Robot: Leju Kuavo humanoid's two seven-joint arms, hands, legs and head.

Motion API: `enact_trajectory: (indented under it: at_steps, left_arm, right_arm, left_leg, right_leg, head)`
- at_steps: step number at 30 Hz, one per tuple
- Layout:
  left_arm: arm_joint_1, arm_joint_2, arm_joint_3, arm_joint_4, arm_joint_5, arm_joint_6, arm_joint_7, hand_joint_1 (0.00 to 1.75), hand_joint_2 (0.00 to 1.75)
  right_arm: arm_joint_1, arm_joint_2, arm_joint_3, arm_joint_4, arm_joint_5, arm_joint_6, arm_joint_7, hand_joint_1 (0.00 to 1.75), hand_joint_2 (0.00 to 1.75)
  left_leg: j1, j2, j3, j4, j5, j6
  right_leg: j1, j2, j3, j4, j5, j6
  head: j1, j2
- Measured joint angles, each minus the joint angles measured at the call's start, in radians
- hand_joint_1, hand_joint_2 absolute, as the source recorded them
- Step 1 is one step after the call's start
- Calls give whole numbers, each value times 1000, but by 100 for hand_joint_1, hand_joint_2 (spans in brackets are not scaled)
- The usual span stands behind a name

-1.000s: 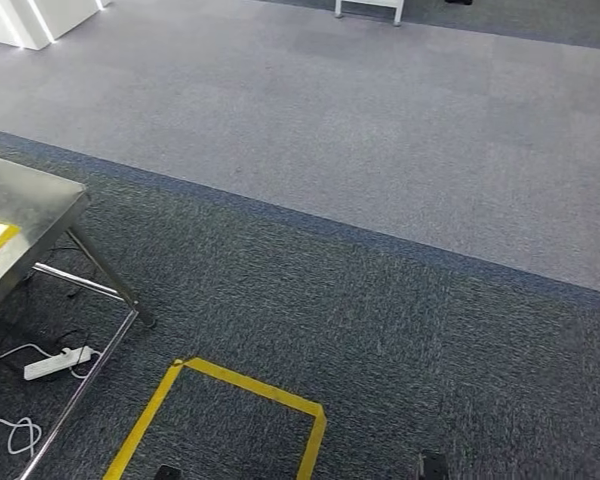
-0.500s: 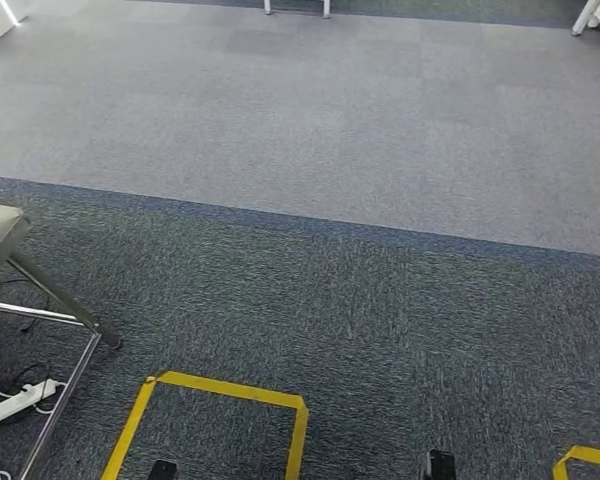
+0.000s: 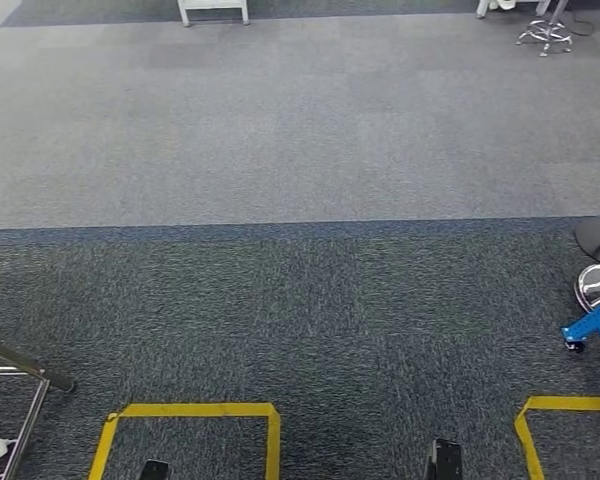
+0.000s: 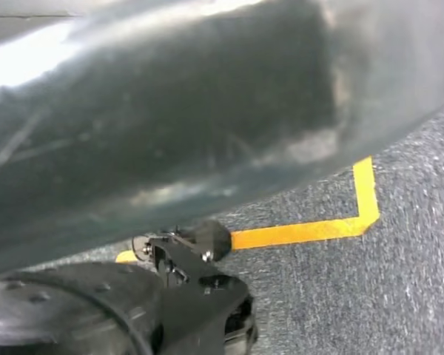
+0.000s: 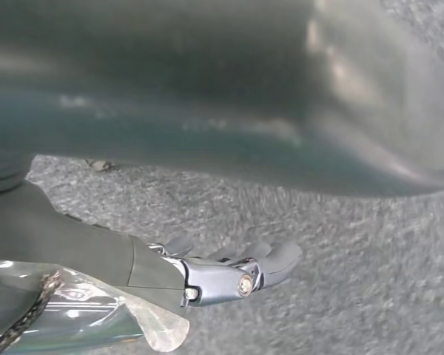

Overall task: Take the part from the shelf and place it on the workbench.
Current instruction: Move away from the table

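Robot mid-walk, arms hanging. The part, shelf and workbench: whereabouts cannot be told from here.

Right hand (image 5: 231, 274) hangs over speckled dark carpet (image 3: 320, 310), fingers (image 5: 275, 259) stretched out, nearly straight, nothing between them.

Left hand (image 4: 200, 296): dark, blurred; finger state cannot tell.

Yellow floor tape (image 3: 191, 411) forms squared outlines, flat and matte.

Judgement: turn steadily, keep arms quiet, stop square to the shelf before reaching.

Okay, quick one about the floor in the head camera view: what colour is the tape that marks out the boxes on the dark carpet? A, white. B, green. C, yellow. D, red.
C: the tape outlines on the dark carpet are yellow, one box at lower left and a corner of another at lower right.
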Motion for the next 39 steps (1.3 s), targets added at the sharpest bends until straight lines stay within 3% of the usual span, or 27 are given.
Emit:
enact_trajectory:
  at_steps: [1, 3, 5, 7, 9, 10, 11, 13, 14, 16, 18, 20, 21, 23, 24, 25, 26, 27, 29, 31, 33, 34, 36, 37, 39]
  left_arm:
    - [0, 1, 3, 0, 1, -2, -1, 0, 0]
    - [-2, 0, 6, -2, 2, -9, -4, 0, 0]
    - [-2, -3, 11, -3, 1, -13, -9, 0, 0]
    - [0, -5, 18, -4, -1, -15, -12, 0, 0]
    - [1, -6, 24, -4, -9, -15, -13, 0, 0]
    - [1, -6, 25, -4, -15, -14, -13, 0, 0]
    - [1, -6, 27, -4, -23, -12, -13, 0, 0]
    - [0, -7, 27, -4, -35, -9, -12, 0, 0]
    - [-1, -7, 28, -4, -39, -8, -12, 0, 0]
    - [-2, -7, 29, -4, -46, -9, -12, 0, 0]
    - [-6, -7, 29, -4, -56, -12, -13, 0, 0]
    - [-10, -8, 29, -4, -64, -13, -16, 0, 0]
    - [-10, -9, 29, -4, -66, -13, -17, 0, 0]
    - [-8, -12, 29, -4, -71, -12, -20, 0, 0]
    - [-6, -13, 29, -4, -74, -12, -21, 0, 0]
    - [-5, -14, 29, -4, -77, -14, -22, 0, 0]
    - [-4, -16, 29, -4, -79, -15, -22, 0, 0]
    - [-5, -17, 29, -4, -81, -15, -22, 0, 0]
    - [-6, -19, 30, -5, -84, -16, -22, 0, 0]
    - [-7, -21, 30, -5, -89, -18, -21, 0, 0]
    - [-10, -23, 30, -5, -93, -21, -19, 0, 0]
    - [-10, -25, 31, -5, -95, -23, -19, 0, 0]
    - [-10, -28, 31, -6, -100, -27, -19, 0, 0]
    - [-9, -29, 33, -7, -103, -28, -18, 0, 0]
    - [-6, -30, 36, -8, -108, -30, -17, 0, 0]
  right_arm:
    - [0, 1, 0, -2, -4, 2, -1, 0, 0]
    - [6, 2, 1, -4, -15, 10, -3, 0, 0]
    - [10, 2, 1, -6, -33, 20, -3, 0, 0]
    - [8, 2, 1, -8, -51, 31, -3, 0, 0]
    - [9, 2, 2, -8, -64, 40, -3, 0, 0]
    - [12, 2, 3, -9, -68, 42, -3, 0, 0]
    - [14, 2, 6, -9, -70, 43, -3, 0, 0]
    - [14, 2, 13, -9, -73, 42, -3, 0, 0]
    - [12, 2, 17, -9, -75, 42, -3, 0, 0]
    - [11, 1, 22, -9, -86, 39, -3, 0, 0]
    - [18, -5, 24, -9, -101, 40, -8, 0, 0]
    - [26, -18, 22, -6, -114, 47, -22, 0, 0]
    - [28, -26, 20, -4, -119, 50, -30, 0, 0]
    - [29, -44, 15, 3, -123, 58, -42, 0, 0]
    - [31, -53, 13, 7, -124, 63, -47, 0, 0]
    - [34, -63, 11, 13, -124, 69, -51, 0, 0]
    - [38, -75, 8, 18, -124, 76, -54, 0, 0]
    - [41, -84, 5, 23, -124, 81, -57, 0, 0]
    - [44, -100, -2, 31, -124, 87, -60, 0, 0]
    - [45, -111, -7, 38, -124, 93, -62, 0, 0]
    - [51, -124, -11, 44, -124, 100, -63, 0, 0]
    - [55, -131, -13, 47, -123, 103, -64, 0, 0]
    - [58, -144, -17, 53, -117, 111, -67, 0, 0]
    - [56, -149, -18, 55, -112, 114, -68, 0, 0]
    - [52, -155, -21, 58, -102, 119, -71, 0, 0]
  left_leg:
    - [-1, -6, 5, -16, -1, 2]
    - [-1, 11, 8, -30, 1, 5]
    - [3, 35, 14, -44, 9, 11]
    - [4, 64, 16, -50, 11, 15]
    - [3, 94, 16, -50, 9, 15]
    - [4, 108, 16, -50, 7, 14]
    - [5, 120, 17, -50, 6, 11]
    - [7, 143, 24, -49, 0, 3]
    - [5, 152, 27, -48, -4, -3]
    - [1, 169, 33, -45, -9, -14]
    - [1, 183, 37, -44, -13, -22]
    - [7, 159, 30, -17, -38, -30]
    - [9, 134, 12, 26, -66, -32]
    - [10, 92, -50, 164, -132, -31]
    - [10, 85, -80, 226, -151, -29]
    - [9, 83, -98, 257, -151, -25]
    - [7, 80, -98, 249, -130, -19]
    - [5, 73, -81, 202, -93, -12]
    - [2, 31, -28, 67, -18, 1]
    - [2, -6, 2, -12, 5, 3]
    - [1, 1, 8, -28, 1, 2]
    - [2, 12, 10, -35, 5, 4]
    - [5, 37, 16, -50, 12, 10]
    - [4, 52, 17, -53, 12, 12]
    - [3, 81, 17, -53, 10, 14]
  right_leg:
    - [-2, 10, -5, 0, 2, 5]
    - [-5, 23, -15, 0, 5, 16]
    - [-3, -12, -37, 35, -18, 26]
    - [-3, -67, -91, 142, -77, 35]
    - [-10, -89, -148, 257, -122, 46]
    - [-15, -94, -156, 273, -119, 51]
    - [-19, -100, -143, 251, -99, 55]
    - [-26, -132, -71, 120, -38, 62]
    - [-25, -152, -34, 58, -19, 60]
    - [-20, -171, 0, -2, -11, 46]
    - [-16, -153, 2, -4, -9, 26]
    - [-17, -134, 1, -6, -7, 13]
    - [-18, -124, 2, -7, -5, 6]
    - [-15, -99, 2, -7, -5, -2]
    - [-12, -85, 2, -7, -5, -4]
    - [-10, -71, 3, -7, -5, -5]
    - [-7, -56, 5, -7, -5, -5]
    - [-6, -42, 7, -7, -5, -5]
    - [-5, -16, 9, -5, -5, -3]
    - [-6, 7, 1, -2, -3, 4]
    - [-10, 27, -11, -4, 1, 18]
    - [-11, 20, -16, -2, -1, 23]
    - [-9, -26, -45, 47, -31, 31]
    - [-9, -57, -71, 101, -61, 33]
    - [-11, -86, -136, 230, -116, 42]
  head:
    - [0, 0]
    - [-1, 0]
    - [2, 0]
    - [5, 0]
    - [6, 0]
    - [6, 0]
    - [7, 0]
    - [7, 0]
    - [8, 0]
    - [5, 0]
    - [1, 0]
    - [0, 0]
    - [-1, 0]
    - [-3, 0]
    - [-3, 0]
    - [-3, 0]
    - [-3, 0]
    - [-3, 0]
    - [-3, 0]
    - [-3, 0]
    - [-4, 0]
    - [-3, 0]
    - [1, 0]
    - [3, 0]
    - [4, 0]
